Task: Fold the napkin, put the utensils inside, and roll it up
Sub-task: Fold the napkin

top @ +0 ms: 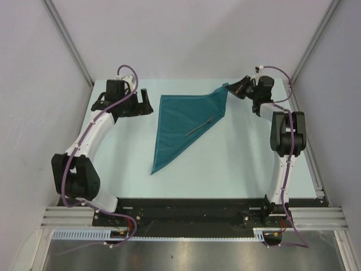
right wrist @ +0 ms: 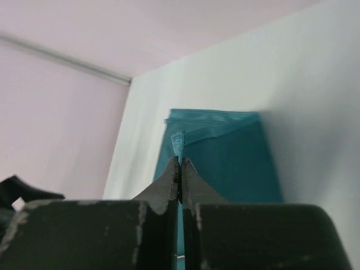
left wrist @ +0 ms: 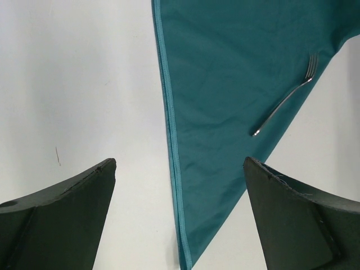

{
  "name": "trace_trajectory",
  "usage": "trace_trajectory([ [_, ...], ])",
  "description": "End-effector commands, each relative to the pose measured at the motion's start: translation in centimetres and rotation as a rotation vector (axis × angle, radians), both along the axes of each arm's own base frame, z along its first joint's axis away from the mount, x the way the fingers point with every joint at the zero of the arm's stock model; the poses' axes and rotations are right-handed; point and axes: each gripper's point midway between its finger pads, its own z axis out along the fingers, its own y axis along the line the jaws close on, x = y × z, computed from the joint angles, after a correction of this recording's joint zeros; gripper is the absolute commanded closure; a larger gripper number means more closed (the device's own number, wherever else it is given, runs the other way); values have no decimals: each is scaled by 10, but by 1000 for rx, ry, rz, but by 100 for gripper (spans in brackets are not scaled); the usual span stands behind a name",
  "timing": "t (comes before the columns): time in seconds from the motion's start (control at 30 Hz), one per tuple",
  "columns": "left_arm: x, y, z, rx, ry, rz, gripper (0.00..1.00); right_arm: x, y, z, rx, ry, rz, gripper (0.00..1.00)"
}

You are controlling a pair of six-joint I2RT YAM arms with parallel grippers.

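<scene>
The dark teal napkin (top: 180,121) lies on the table folded into a triangle, its long point toward the near edge. A silver fork (top: 200,126) rests on its right part, tines pointing to the far right. My right gripper (top: 230,87) is shut on the napkin's far right corner, lifting it a little. In the right wrist view the corner of the napkin (right wrist: 225,163) sticks up between the closed tips of that gripper (right wrist: 180,159). My left gripper (top: 142,103) stands open beside the napkin's far left corner, holding nothing. The left wrist view shows the left gripper (left wrist: 179,160) facing the napkin (left wrist: 236,84), with the fork (left wrist: 284,98) beyond.
The pale blue table (top: 237,164) is closed in by grey walls (top: 186,39) at the back and sides. A metal rail (top: 192,217) carrying both arm bases runs along the near edge. The right arm's elbow (top: 287,132) stands near the table's right edge.
</scene>
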Motion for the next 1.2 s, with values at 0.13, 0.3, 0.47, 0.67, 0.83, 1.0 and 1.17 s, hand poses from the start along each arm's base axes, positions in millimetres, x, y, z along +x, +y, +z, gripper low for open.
trace_trajectory([
  [0.13,-9,-3,33,-51,-76,-8,0,-65,92,62,-81,-171,227,100],
  [0.3,-13,-8,38,-75,-79,-31,0,-101,129,62,-135,-165,296,100],
  [0.47,-16,-11,43,-95,-88,-40,0,-134,160,51,-164,-149,355,100],
  [0.67,-18,-14,48,-111,-98,-50,0,-160,185,42,-177,-137,401,100],
  [0.83,-19,-15,50,-121,-101,-55,0,-173,198,27,-180,-110,429,100],
  [1.0,-20,-16,50,-123,-103,-57,0,-180,202,14,-191,-80,445,100],
  [1.17,-20,-16,50,-125,-101,-59,0,-189,206,-1,-217,-45,460,100],
])
